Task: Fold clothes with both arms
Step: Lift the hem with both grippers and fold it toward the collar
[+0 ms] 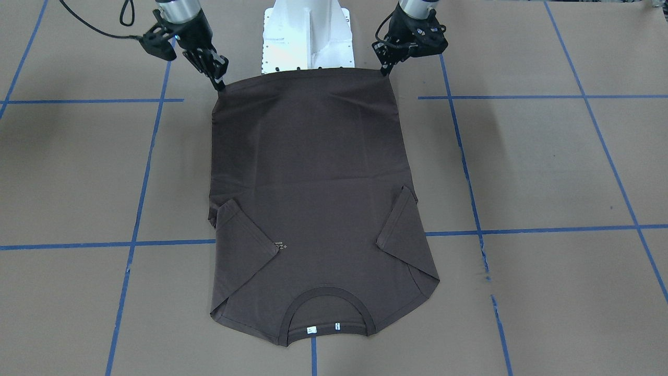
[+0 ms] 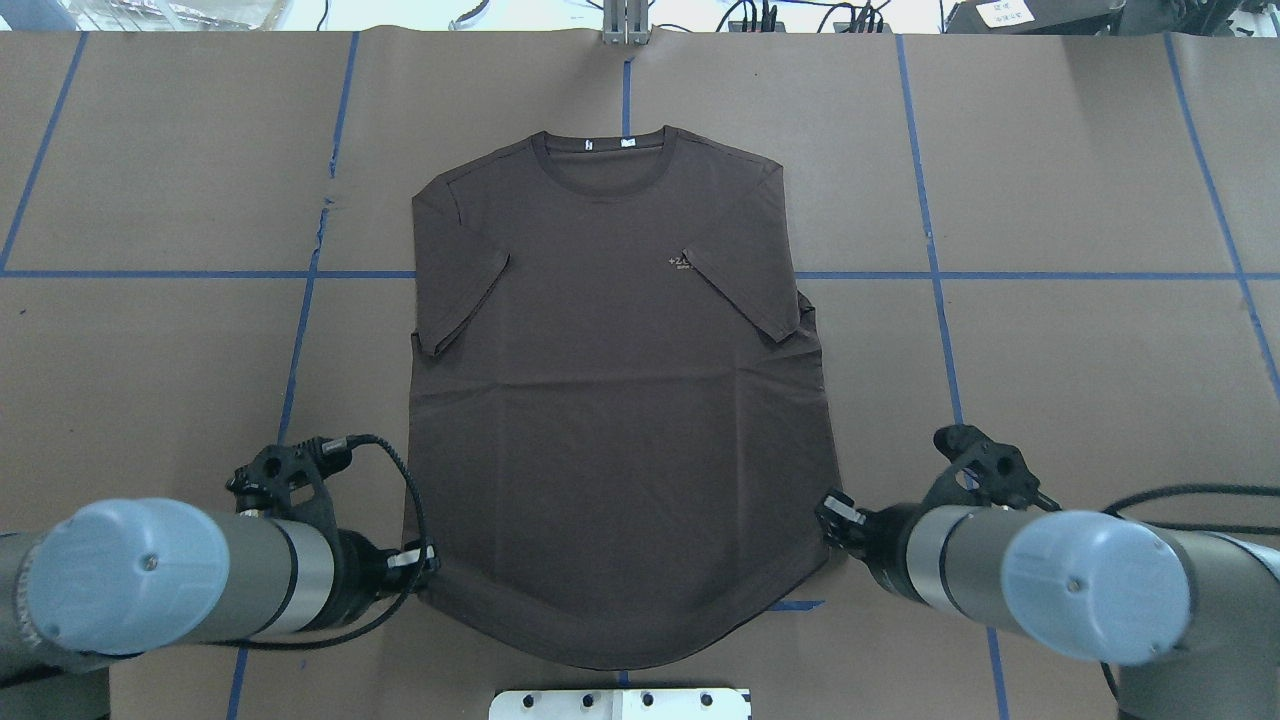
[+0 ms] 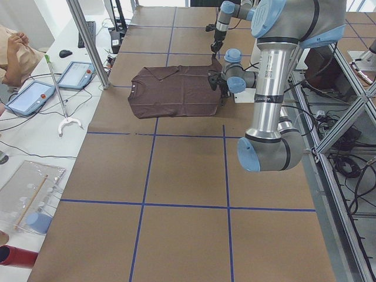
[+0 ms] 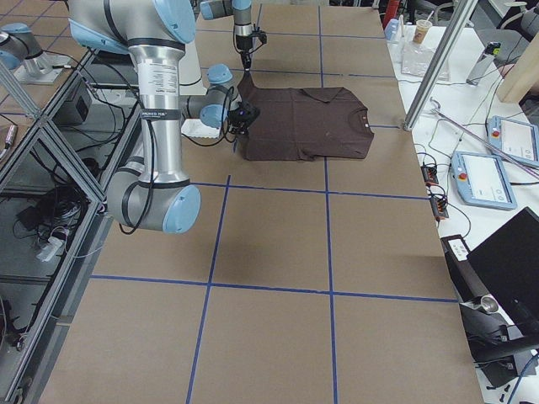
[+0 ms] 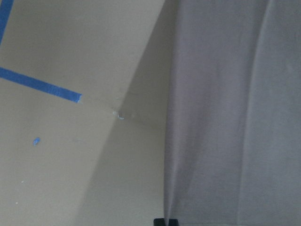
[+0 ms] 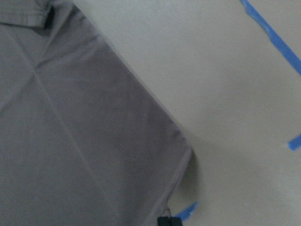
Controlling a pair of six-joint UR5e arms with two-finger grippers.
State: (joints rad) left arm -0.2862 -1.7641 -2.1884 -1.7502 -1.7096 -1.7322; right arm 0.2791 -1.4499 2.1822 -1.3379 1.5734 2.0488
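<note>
**Pinched at both hem corners, set to carry the fold**

Spread front-up on the brown-papered table (image 1: pixel 522 167): a dark brown T-shirt (image 1: pixel 313 183), ribbed collar (image 1: pixel 326 291) at the end far from the robot, hem (image 2: pixel 620 655) close to the white pedestal base (image 1: pixel 308 36). Both short sleeves (image 1: pixel 245 240) already turned inward over the chest, one partly covering the pale lettering (image 2: pixel 682 262).

Closed down to a thin pinch, by the look of it: left gripper (image 1: pixel 387 69) on one hem corner, right gripper (image 1: pixel 219 83) on the other, nothing but fabric between the fingers. Hem drawn nearly straight between them in the front-facing view, and raised a little off the paper, with shadow beneath in both wrist views.

Likely to handle as light, limp, stretchy knit: no stiffness, sagging in the middle, sliding easily over paper. Best gripped exactly here, on the doubled hem seam at the corners. Worth lifting both sides level and together, hem kept taut, then laying it toward the collar; otherwise a risk of skewed edges or dislodged sleeves.
</note>
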